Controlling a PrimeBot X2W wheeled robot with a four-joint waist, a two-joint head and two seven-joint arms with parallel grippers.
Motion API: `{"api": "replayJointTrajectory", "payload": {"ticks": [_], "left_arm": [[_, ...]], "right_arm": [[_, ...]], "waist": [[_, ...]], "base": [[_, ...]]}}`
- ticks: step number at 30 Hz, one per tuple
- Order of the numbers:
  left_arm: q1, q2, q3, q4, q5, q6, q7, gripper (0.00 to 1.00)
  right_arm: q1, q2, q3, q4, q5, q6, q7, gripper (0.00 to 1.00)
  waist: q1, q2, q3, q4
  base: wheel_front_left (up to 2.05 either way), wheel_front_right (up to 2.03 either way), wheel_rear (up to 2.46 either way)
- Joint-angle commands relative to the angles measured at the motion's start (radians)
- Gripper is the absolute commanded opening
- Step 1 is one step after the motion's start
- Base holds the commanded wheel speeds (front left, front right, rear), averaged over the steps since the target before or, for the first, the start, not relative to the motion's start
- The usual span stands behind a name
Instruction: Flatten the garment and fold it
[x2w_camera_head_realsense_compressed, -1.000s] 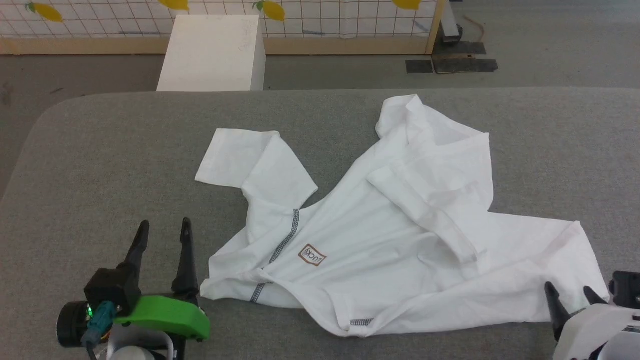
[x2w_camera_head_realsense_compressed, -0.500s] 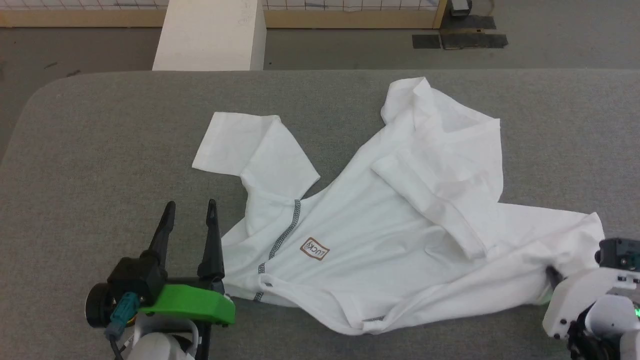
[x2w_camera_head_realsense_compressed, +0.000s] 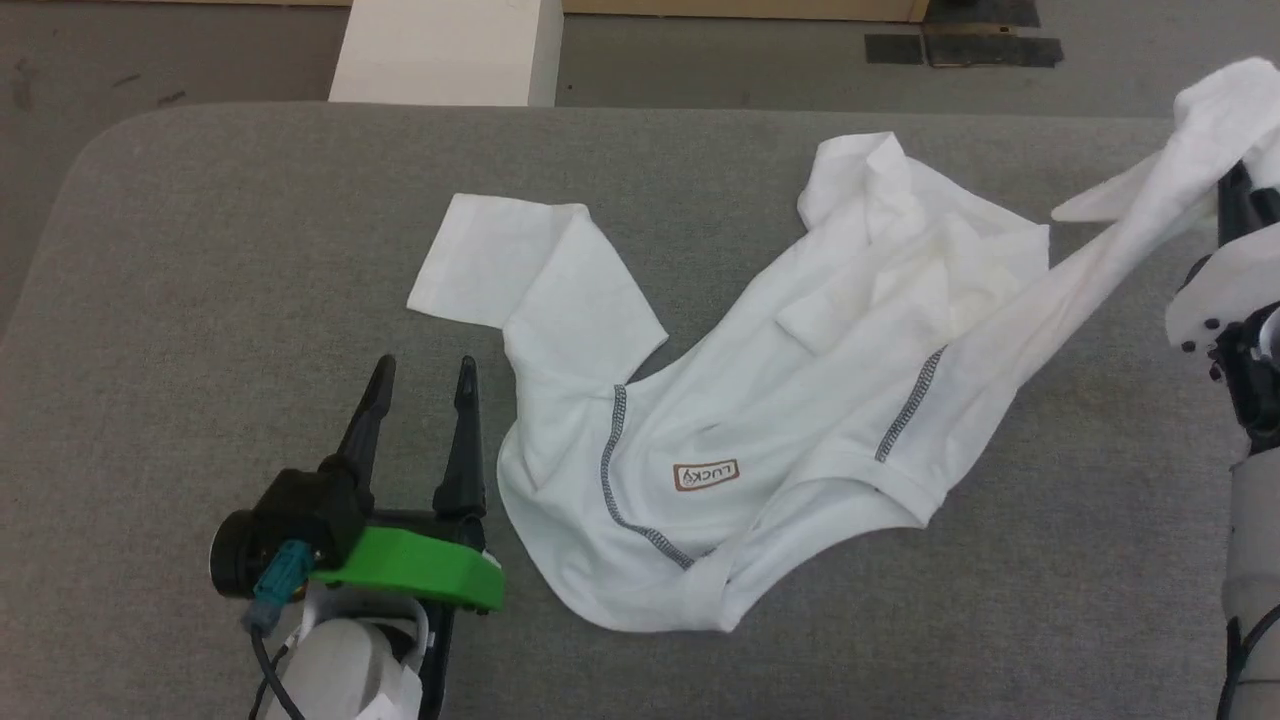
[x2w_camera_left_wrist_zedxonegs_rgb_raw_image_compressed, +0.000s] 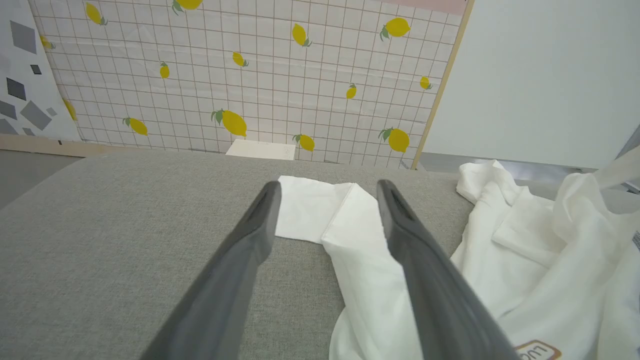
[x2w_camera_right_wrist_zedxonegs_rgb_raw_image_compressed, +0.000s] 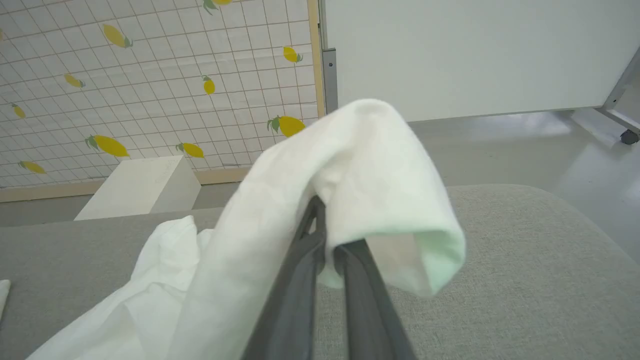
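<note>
Grey table (x2w_camera_head_realsense_compressed: 200, 300): garment (x2w_camera_head_realsense_compressed: 760, 420) diagonal, near middle up to right gripper (x2w_camera_right_wrist_zedxonegs_rgb_raw_image_compressed: 320, 216).

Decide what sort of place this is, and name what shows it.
Probably a robot test lab, not a home: a grey padded table, a wood-framed lemon-print grid backdrop, and a bare grey floor with dark tape patches.

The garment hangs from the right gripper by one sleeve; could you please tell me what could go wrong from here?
1. The right gripper pinches just the sleeve end, so the thin cloth may slip free.
2. The left gripper stands open beside the garment, pinning nothing, so a pull might drag the whole garment over the table rather than flatten it.
</note>
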Motion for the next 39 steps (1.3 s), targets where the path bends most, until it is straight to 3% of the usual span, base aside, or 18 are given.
{"api": "replayJointTrajectory", "payload": {"ticks": [1,5,6,7,8,13,17,23,28,39], "left_arm": [[-0.017,-0.009,0.005,0.005,0.013,-0.010,-0.004,1.00],[-0.018,-0.022,0.017,0.014,0.024,-0.028,-0.004,1.00],[-0.015,-0.024,0.020,0.018,0.026,-0.033,-0.004,1.00],[-0.014,-0.025,0.023,0.021,0.028,-0.036,-0.004,1.00],[-0.011,-0.027,0.027,0.023,0.032,-0.040,-0.004,1.00],[0.002,-0.033,0.040,0.035,0.042,-0.052,-0.004,1.00],[0.020,-0.037,0.051,0.044,0.046,-0.060,-0.005,1.00],[0.043,-0.041,0.068,0.034,0.052,-0.066,-0.005,1.00],[0.043,-0.044,0.072,0.021,0.059,-0.072,-0.005,1.00],[0.002,-0.053,0.055,0.023,0.071,-0.089,-0.005,1.00]], "right_arm": [[-0.013,-0.009,-0.014,0.043,0.007,-0.001,-0.005,0.00],[-0.013,-0.034,-0.076,0.160,0.001,-0.001,0.012,0.00],[-0.005,-0.039,-0.100,0.187,-0.005,-0.001,0.020,0.10],[0.003,-0.045,-0.114,0.207,-0.014,-0.001,0.028,0.46],[0.014,-0.051,-0.135,0.227,-0.023,-0.001,0.036,1.00],[0.085,-0.062,-0.216,0.251,-0.065,-0.001,0.051,1.00],[0.182,-0.019,-0.220,0.166,-0.048,-0.001,0.031,1.00],[0.376,0.056,0.020,-0.120,0.097,-0.001,-0.015,1.00],[0.461,0.083,0.157,-0.272,0.193,-0.001,0.048,1.00],[0.360,0.092,0.180,-0.158,0.313,-0.001,0.315,1.00]], "waist": [[0.0000,0.0000,0.008,0.012],[0.0000,0.0000,0.009,0.017],[0.0000,0.0000,0.009,0.015],[0.0000,0.0000,0.009,0.013],[0.0000,0.0000,0.007,0.010],[0.0000,0.0000,-0.017,-0.009],[0.0000,0.0000,-0.046,-0.029],[0.0000,0.0000,-0.065,-0.058],[0.0000,0.0000,-0.058,-0.067],[0.0000,0.0000,-0.015,-0.016]], "base": [[0.00,0.00,0.00],[0.00,0.00,0.00],[0.00,0.00,0.00],[0.00,0.00,0.00],[0.00,0.00,0.00],[0.00,0.00,0.00],[0.00,0.00,0.00],[0.00,0.00,0.00],[0.00,0.00,0.00],[0.00,0.00,0.00]]}}
